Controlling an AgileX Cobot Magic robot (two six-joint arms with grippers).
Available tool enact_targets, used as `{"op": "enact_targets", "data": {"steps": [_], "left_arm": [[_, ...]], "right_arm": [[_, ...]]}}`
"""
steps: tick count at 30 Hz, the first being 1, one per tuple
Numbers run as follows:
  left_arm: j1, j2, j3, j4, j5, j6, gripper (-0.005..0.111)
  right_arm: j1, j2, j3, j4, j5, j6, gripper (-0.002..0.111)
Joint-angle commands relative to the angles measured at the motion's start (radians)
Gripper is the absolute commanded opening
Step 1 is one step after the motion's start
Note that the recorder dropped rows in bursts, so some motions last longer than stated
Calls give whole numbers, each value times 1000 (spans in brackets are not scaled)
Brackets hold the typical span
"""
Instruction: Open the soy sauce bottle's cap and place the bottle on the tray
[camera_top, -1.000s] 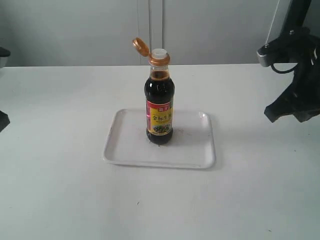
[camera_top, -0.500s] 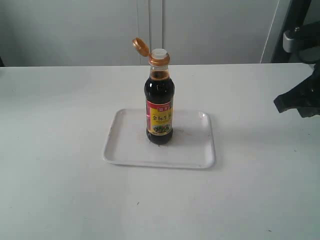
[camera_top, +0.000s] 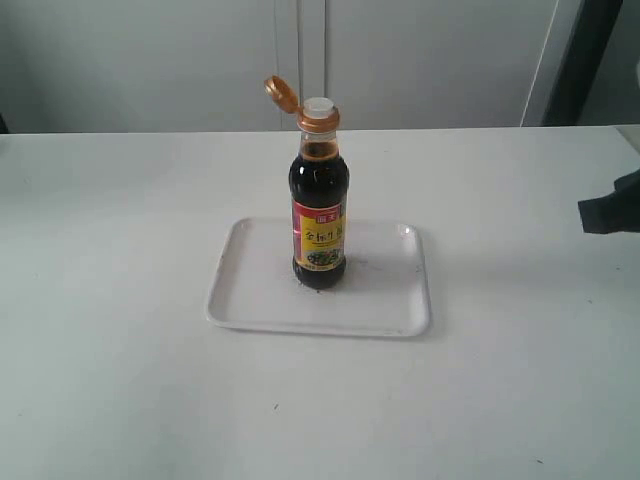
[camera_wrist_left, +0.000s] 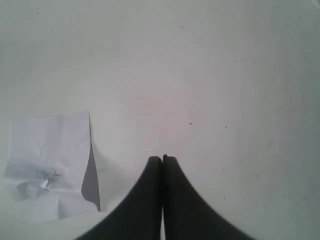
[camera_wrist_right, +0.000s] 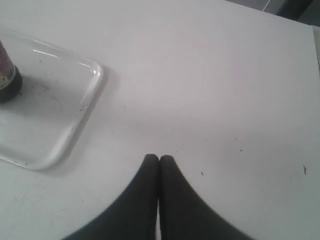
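The soy sauce bottle (camera_top: 319, 215) stands upright on the white tray (camera_top: 380, 300) in the middle of the table. Its copper-orange cap (camera_top: 281, 93) is flipped back on its hinge, and the white spout (camera_top: 318, 105) shows. In the right wrist view only the bottle's base (camera_wrist_right: 7, 75) shows, on the tray (camera_wrist_right: 60, 125). My right gripper (camera_wrist_right: 159, 158) is shut and empty over bare table, well to the right of the tray; a dark part of it (camera_top: 610, 212) shows at the right edge of the exterior view. My left gripper (camera_wrist_left: 162, 158) is shut and empty, out of the exterior view.
A crumpled white sheet of paper (camera_wrist_left: 50, 165) lies on the table beside the left gripper. A wall with a vertical white pipe (camera_top: 300, 45) stands behind the table.
The right arm has drawn back to the right, nearly leaving the exterior view. The left arm left that view a second ago. Bottle, cap and tray have not moved.
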Motion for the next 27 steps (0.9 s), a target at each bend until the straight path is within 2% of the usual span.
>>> {"op": "enact_targets", "data": {"steps": [1, 5, 15, 17, 21, 27], "left_arm": [[2, -101, 78, -13, -60, -24, 0], [2, -191, 145, -17, -134, -43, 0], [2, -490, 224, -34, -165, -84, 0], [2, -547, 275, -34, -265, -115, 0], [2, -612, 349, -73, -366, -137, 0], [2, -625, 368, -122, -400, -137, 0]], "right_arm": [[-9, -81, 61, 11, -75, -9, 0], [-5, -162, 120, 22, -124, -13, 0], [-5, -430, 250, 39, -255, -13, 0], [-5, -489, 291, 64, -297, -6, 0], [-5, -578, 376, 103, -391, -6, 0], [-5, -632, 493, 103, -444, -18, 0]]}}
